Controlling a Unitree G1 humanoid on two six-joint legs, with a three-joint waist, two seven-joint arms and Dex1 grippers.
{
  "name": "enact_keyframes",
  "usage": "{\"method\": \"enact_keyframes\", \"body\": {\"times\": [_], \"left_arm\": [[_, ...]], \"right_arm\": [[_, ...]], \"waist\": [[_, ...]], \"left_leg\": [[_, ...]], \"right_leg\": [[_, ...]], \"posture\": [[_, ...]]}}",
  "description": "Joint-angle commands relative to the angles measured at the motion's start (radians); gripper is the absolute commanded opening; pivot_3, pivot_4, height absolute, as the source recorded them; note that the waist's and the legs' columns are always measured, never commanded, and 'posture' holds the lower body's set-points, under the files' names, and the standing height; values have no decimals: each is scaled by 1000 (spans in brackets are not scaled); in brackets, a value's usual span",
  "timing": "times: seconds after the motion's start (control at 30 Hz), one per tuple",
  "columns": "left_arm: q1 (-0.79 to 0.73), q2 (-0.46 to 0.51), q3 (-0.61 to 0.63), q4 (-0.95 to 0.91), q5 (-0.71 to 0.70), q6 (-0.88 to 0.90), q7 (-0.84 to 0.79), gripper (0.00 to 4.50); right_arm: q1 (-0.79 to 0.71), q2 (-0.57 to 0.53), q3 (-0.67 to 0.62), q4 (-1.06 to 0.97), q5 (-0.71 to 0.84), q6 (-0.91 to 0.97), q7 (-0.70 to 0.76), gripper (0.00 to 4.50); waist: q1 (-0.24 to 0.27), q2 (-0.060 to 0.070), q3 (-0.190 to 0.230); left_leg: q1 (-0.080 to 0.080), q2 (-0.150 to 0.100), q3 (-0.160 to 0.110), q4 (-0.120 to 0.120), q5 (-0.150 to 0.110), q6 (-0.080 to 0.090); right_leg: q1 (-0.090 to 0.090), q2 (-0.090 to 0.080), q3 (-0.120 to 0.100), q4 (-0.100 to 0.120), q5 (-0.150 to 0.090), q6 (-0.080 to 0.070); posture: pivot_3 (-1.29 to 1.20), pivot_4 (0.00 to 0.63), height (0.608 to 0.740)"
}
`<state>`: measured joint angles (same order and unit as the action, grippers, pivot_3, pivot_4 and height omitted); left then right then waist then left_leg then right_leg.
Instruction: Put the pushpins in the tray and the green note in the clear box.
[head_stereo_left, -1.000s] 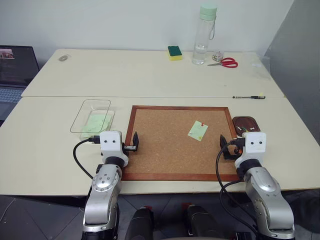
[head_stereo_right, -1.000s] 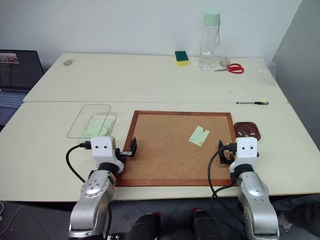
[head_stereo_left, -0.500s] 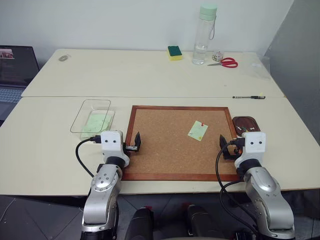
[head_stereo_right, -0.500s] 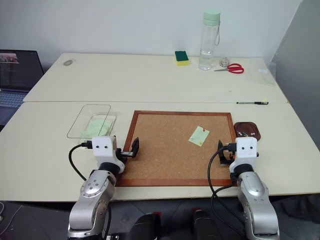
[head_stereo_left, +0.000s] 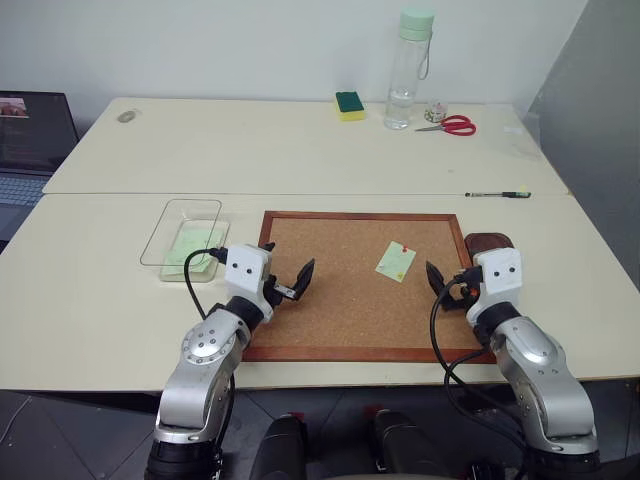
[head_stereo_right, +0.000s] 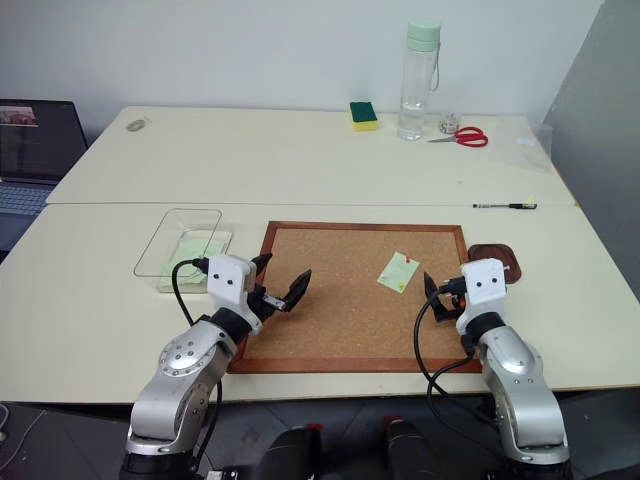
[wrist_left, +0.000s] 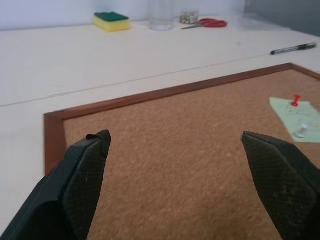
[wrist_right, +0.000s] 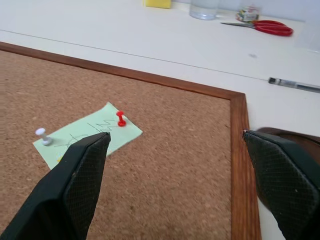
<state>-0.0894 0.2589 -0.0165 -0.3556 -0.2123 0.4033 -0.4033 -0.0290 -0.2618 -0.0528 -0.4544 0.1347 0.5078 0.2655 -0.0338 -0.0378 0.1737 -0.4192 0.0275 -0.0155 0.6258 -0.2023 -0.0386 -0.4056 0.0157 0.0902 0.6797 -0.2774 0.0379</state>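
Observation:
The green note (head_stereo_left: 396, 262) lies on the right half of the cork board (head_stereo_left: 340, 300). A red pushpin (wrist_right: 120, 118) and a whitish pushpin (wrist_right: 43, 136) are stuck in it. My left gripper (head_stereo_left: 287, 264) hovers open over the board's left part, pointing toward the note with nothing between its fingers. Beside the board's right edge my right gripper (head_stereo_left: 448, 286) is open and empty, just short of the note. The dark reddish-brown tray (head_stereo_left: 488, 243) sits right behind that wrist, partly hidden. The clear box (head_stereo_left: 172, 222) stands left of the board with pale green paper inside.
At the table's far edge stand a green-and-yellow sponge (head_stereo_left: 349, 105), a clear bottle with a mint lid (head_stereo_left: 408, 70) and red scissors (head_stereo_left: 452, 125). A pen (head_stereo_left: 497, 194) lies behind the board on the right. A laptop (head_stereo_left: 30, 140) sits at the far left.
My left gripper has swung right from the board's left frame to over the cork, turning toward the note. My right gripper has turned slightly inward toward the board. The note and pins have not moved.

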Motion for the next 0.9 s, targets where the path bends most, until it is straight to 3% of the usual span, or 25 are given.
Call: {"method": "enact_keyframes", "body": {"times": [0.03, 0.23, 0.6, 0.9], "left_arm": [[-31, 28, -36, 1, -43, -9, -91, 3440], [-75, 98, -121, 32, -66, -3, -244, 2216], [-163, 108, -195, 211, -36, -95, -371, 26], [-202, 100, -206, 313, 3, -134, -374, 9]], "right_arm": [[-40, -20, 13, 16, 26, -31, 52, 4500], [-120, -54, 37, 117, 44, -58, 144, 4500], [-233, -50, 81, 287, 46, -126, 217, 4500], [-276, -32, 79, 363, 40, -166, 203, 4500]], "waist": [[0, 0, 0], [0, 0, 0], [0, 0, 0], [0, 0, 0]], "left_leg": [[0, 0, 0, 0, 0, 0], [0, 0, 0, 0, 0, 0], [0, 0, 0, 0, 0, 0], [0, 0, 0, 0, 0, 0]], "right_leg": [[0, 0, 0, 0, 0, 0], [0, 0, 0, 0, 0, 0], [0, 0, 0, 0, 0, 0], [0, 0, 0, 0, 0, 0]], "posture": [[0, 150, 740], [0, 150, 740], [0, 150, 740], [0, 150, 740]]}}
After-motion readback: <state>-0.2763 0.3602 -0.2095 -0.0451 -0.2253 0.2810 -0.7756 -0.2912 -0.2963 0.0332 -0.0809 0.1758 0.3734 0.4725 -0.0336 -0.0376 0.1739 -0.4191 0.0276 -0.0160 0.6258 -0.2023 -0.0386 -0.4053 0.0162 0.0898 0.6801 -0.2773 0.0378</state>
